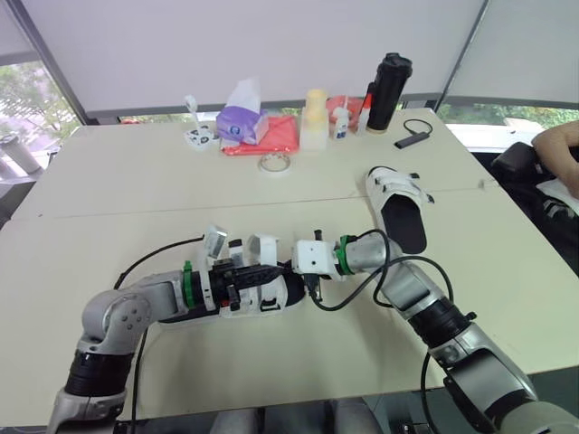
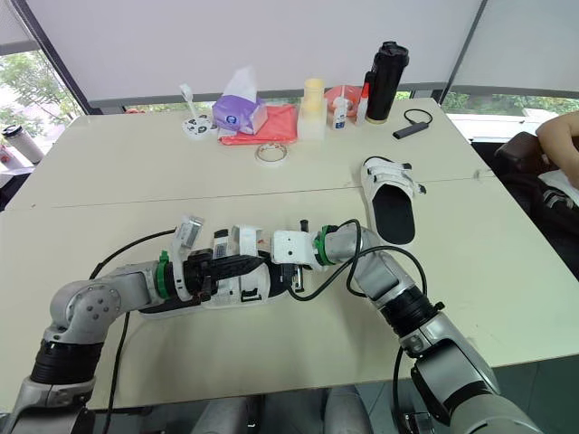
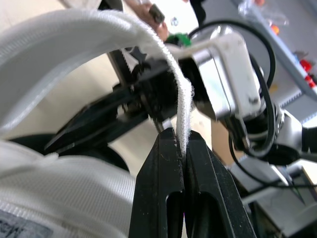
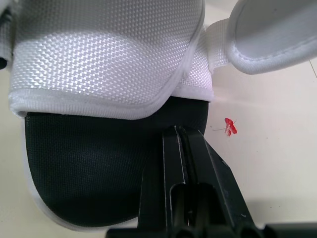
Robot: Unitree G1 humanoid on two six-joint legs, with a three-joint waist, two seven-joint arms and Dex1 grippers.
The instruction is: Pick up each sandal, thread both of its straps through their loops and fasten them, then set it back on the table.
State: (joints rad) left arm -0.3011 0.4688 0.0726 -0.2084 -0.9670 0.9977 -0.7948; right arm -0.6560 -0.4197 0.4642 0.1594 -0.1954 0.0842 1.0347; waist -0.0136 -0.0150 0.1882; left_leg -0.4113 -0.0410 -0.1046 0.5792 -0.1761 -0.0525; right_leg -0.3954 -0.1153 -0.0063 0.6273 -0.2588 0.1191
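Near table front: left jaws pinching strap; right jaws clenched against sandal sole.

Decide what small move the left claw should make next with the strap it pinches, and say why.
Probably pull the strap gently taut and steer its tip toward its loop. The left claw is shut on this white strap, which stands up loose and unfastened. The right claw, shut, rests at the black footbed of the sandal, seemingly steadying it on the table.
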